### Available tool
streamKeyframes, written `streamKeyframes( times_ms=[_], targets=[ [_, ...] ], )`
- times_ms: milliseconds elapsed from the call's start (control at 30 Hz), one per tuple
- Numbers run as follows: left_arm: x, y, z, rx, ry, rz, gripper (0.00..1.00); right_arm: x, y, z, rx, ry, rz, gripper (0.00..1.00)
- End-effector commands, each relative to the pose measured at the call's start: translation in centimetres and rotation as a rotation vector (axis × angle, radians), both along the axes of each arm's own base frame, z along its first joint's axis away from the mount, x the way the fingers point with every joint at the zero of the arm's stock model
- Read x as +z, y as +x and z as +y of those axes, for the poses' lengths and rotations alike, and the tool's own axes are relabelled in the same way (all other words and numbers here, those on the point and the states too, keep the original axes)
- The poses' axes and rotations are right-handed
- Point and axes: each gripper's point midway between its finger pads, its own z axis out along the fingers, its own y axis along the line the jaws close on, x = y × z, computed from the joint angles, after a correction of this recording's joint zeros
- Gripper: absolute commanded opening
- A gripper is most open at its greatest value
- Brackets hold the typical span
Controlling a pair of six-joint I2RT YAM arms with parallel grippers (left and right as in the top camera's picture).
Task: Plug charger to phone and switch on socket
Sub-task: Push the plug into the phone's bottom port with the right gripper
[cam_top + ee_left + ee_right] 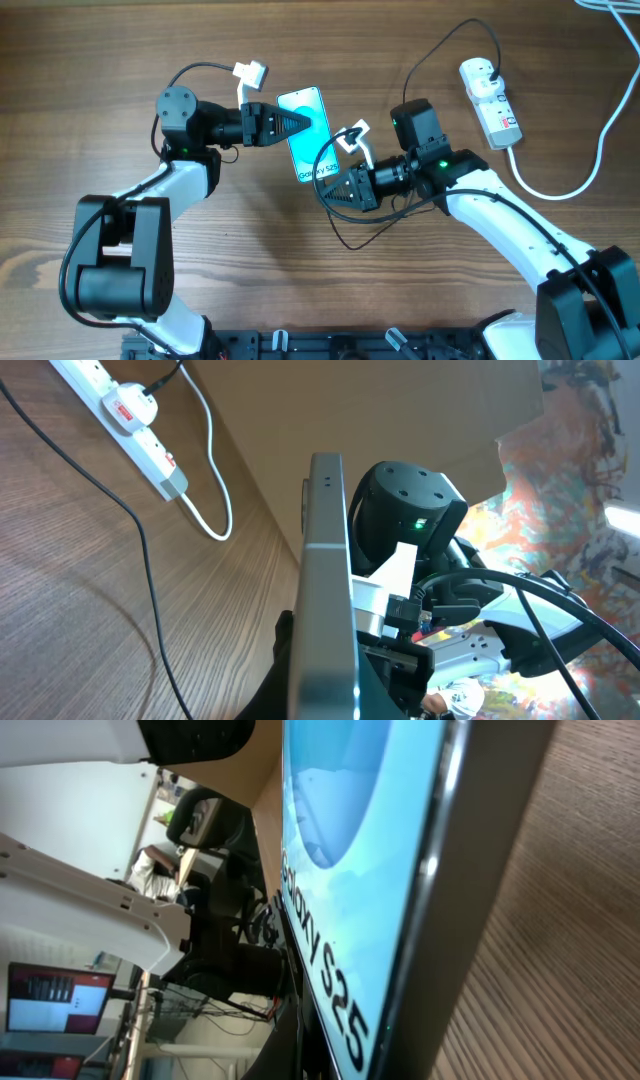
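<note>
The phone (308,152), with a turquoise screen and "Galaxy S25" on its edge strip, is held off the table at mid-table. My left gripper (312,122) is shut on its upper part from the left. In the left wrist view the phone (328,580) stands edge-on between the fingers (330,695). My right gripper (335,176) is at the phone's lower end, shut on the end of the black charger cable (430,50); the plug tip is hidden. The phone takes up the middle of the right wrist view (360,840). The cable runs from the white adapter (480,75) in the socket (497,110).
The socket's thick white cord (600,150) curves off the right edge of the table. Slack black cable (345,238) loops on the wood under my right arm. In the left wrist view the socket (150,450) lies far left and my right arm (405,510) is just behind the phone.
</note>
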Motion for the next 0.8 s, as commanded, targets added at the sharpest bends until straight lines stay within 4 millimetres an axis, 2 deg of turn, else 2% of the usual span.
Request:
streamKeyframes(
  times_ms=[0,133,233,433,533,767],
  targets=[
    [0.0,-3.5,-1.6,-0.158,0.014,0.03,0.04,0.9,3.0,0.1,-0.062,-0.035,-0.117,0.07],
    [0.4,-3.4,-1.4,-0.147,0.01,-0.039,0.04,0.5,2.5,-0.1,-0.07,-0.056,-0.054,0.18],
    [0.6,-2.6,-0.2,-0.106,0.01,-0.06,0.04,0.2,2.2,-0.3,-0.069,-0.068,-0.03,0.23],
    [0.8,-1.3,2.0,-0.037,0.012,-0.092,0.04,-0.2,1.6,-0.5,-0.064,-0.089,0.006,0.46],
    [1.0,-0.9,2.8,-0.01,0.012,-0.111,0.04,-0.2,1.5,-0.5,-0.056,-0.087,-0.01,0.48],
    [1.5,1.2,2.7,0.112,-0.015,-0.099,0.04,-0.2,1.4,-0.4,-0.05,-0.085,-0.016,0.48]
  ],
)
